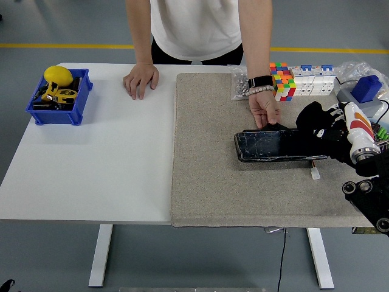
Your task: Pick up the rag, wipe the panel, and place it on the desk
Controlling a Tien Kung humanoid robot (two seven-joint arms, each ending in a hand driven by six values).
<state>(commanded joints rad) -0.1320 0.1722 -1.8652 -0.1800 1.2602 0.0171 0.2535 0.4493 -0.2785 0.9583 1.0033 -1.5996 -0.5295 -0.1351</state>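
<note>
My right arm comes in from the lower right corner, forearm angled up and inward over the grey mat (243, 182), its white, orange-marked wrist section lying just behind the hand. My robot hand (321, 129) sits at the right end of the black panel (273, 146), fingers curled around the black rag (311, 121), which is bunched in my grip and pressed down onto that end of the panel. Black cloth against black fingers makes it hard to tell exactly where one stops and the other begins, but the grip is closed on the rag, not spread.

The panel lies flat on the mat, long side running left to right, its glossy face showing reflections. A small white connector (316, 174) on a short lead lies on the mat just below the panel's right end.

A person stands at the far side of the worktop (91, 170). One hand (265, 111), with a watch and bead bracelet at the wrist, reaches down and touches the panel's far edge. The other hand (140, 79) rests flat on the white surface, well apart from the panel.

My left arm is out of sight.
</note>
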